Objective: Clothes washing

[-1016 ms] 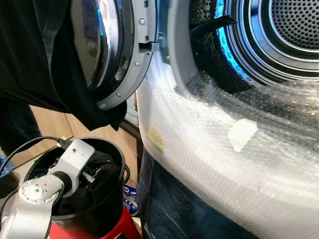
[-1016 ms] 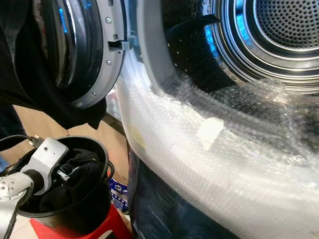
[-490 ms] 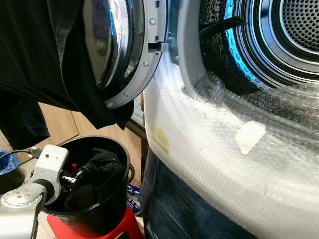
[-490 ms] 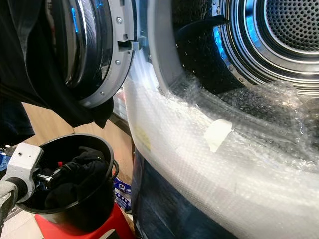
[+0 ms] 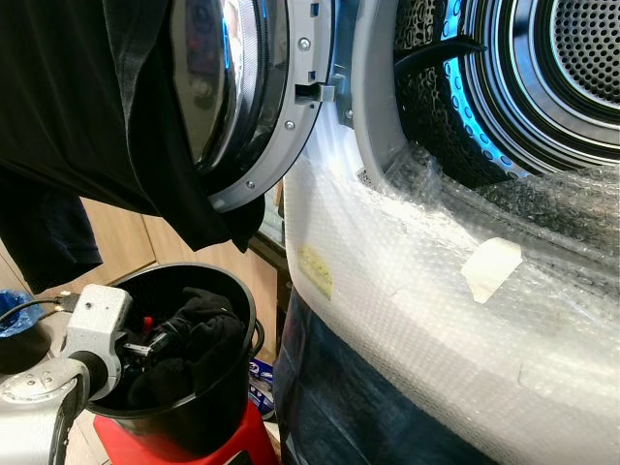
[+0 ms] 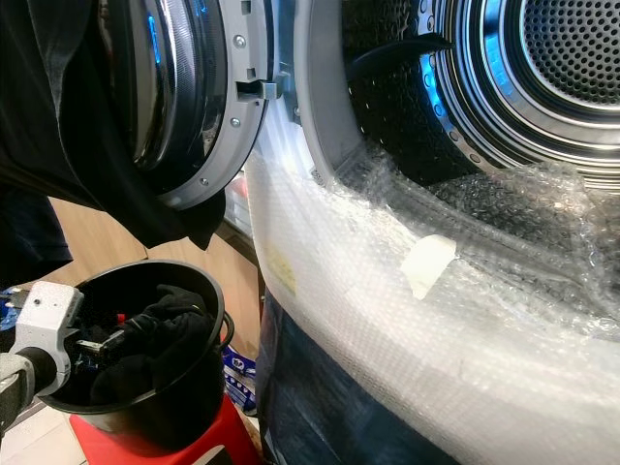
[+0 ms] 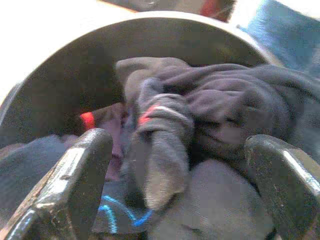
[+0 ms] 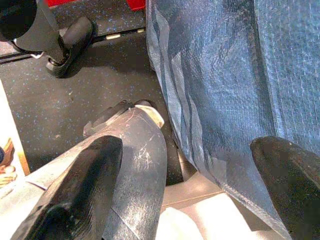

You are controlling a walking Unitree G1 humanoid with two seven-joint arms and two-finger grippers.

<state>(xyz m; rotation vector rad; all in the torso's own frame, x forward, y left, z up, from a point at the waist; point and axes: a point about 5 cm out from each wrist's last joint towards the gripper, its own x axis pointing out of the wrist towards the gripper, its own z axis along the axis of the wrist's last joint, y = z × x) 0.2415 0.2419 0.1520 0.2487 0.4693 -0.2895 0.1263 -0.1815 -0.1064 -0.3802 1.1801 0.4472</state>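
The left arm reaches in from the lower left, its wrist bent so that the left gripper (image 7: 175,165) dips into the black bucket (image 5: 237,310), which stands on a red stool (image 5: 242,441) just beside the washing machine (image 5: 407,310). Its two black fingers (image 7: 75,185) stand wide apart over the dark clothes (image 7: 210,105) heaped in the bucket, holding nothing; a rolled sock with a red stripe lies between them. The washer's door (image 5: 262,107) hangs open to the left with a black garment (image 5: 87,107) draped over it, and the perforated drum (image 5: 581,58) glows blue at its rim. Bubble wrap (image 5: 436,291) covers the machine's front below the opening. The right gripper (image 8: 185,180) hangs low beside blue sheeting (image 8: 225,75), fingers spread and empty, above a dark floor (image 8: 75,105).
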